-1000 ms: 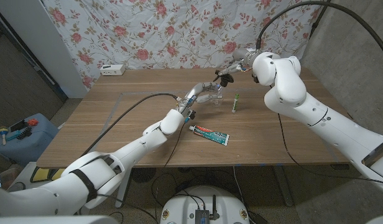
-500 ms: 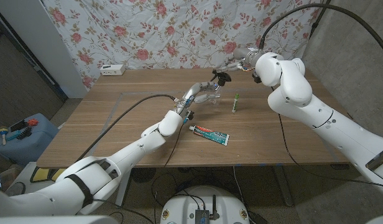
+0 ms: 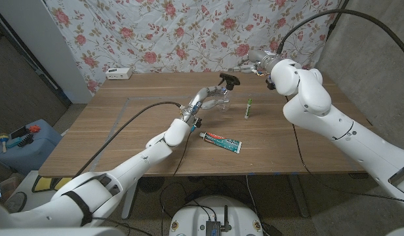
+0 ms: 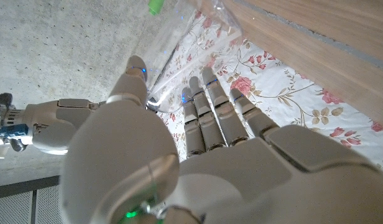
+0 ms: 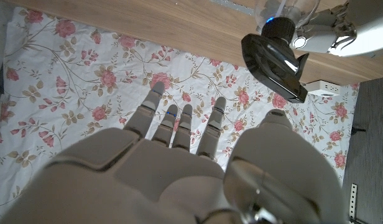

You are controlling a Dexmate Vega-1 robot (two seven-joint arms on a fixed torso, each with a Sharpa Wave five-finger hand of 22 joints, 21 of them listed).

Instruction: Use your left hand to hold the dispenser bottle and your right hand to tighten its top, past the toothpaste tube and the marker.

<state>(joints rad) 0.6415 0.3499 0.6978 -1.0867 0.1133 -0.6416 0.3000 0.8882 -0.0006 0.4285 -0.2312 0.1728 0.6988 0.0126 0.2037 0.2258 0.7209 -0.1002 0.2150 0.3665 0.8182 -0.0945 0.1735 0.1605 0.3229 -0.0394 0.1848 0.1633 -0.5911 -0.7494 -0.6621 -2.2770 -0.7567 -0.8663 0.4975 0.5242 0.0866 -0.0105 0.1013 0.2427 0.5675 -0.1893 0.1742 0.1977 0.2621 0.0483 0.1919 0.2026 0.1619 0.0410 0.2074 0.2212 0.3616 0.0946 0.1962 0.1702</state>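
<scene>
The left robot hand point(image 3: 212, 97) wraps around the clear plastic bottle point(image 3: 222, 99) in the upper middle of the frame, near the desk's point(image 3: 123, 131) far edge. The bottle's black top point(image 3: 229, 80) sticks up. The right robot hand point(image 5: 185, 134) is off it, fingers straight and spread, holding nothing. Lower down lie the thin green marker point(image 3: 248, 108) and the soft, flat tube point(image 3: 222, 140), with bare wood all around.

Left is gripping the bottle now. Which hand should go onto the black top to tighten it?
Right. The left hand holds the dispenser bottle, so it's occupied. The right hand is open with fingers spread, near the black top but off it.
</scene>
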